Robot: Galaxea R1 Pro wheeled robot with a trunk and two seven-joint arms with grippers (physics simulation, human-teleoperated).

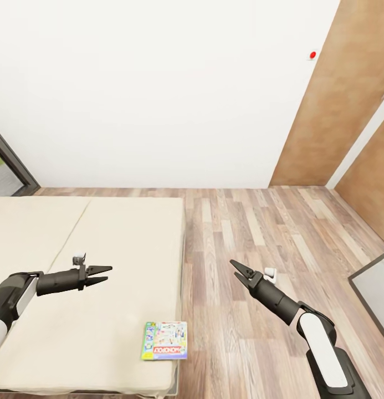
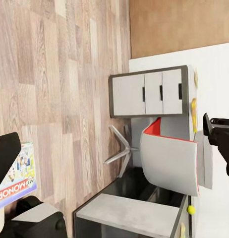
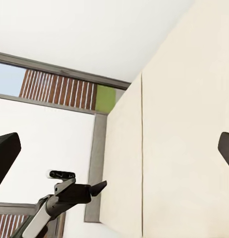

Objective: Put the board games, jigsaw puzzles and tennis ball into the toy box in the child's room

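Note:
One board game [image 1: 164, 340], a colourful Monopoly box, lies flat on the bed [image 1: 92, 249] near its right edge; its corner also shows in the left wrist view [image 2: 15, 176]. My left gripper [image 1: 106, 274] hovers open above the beige sheet, farther from me than the game and to its left. Over the wood floor right of the bed, my right gripper [image 1: 236, 268] is open and empty. In the left wrist view a small yellow-green tennis ball [image 2: 191, 209] sits on the grey table [image 2: 129, 214]. The puzzles and toy box are hard to make out.
A brown door [image 1: 347, 94] stands at the back right and a grey-framed window [image 1: 9, 166] at the left. A grey-rimmed pale surface [image 1: 374, 299] juts in at the right edge. The left wrist view has a white-and-red chair [image 2: 169, 158] and a grey cabinet [image 2: 146, 93].

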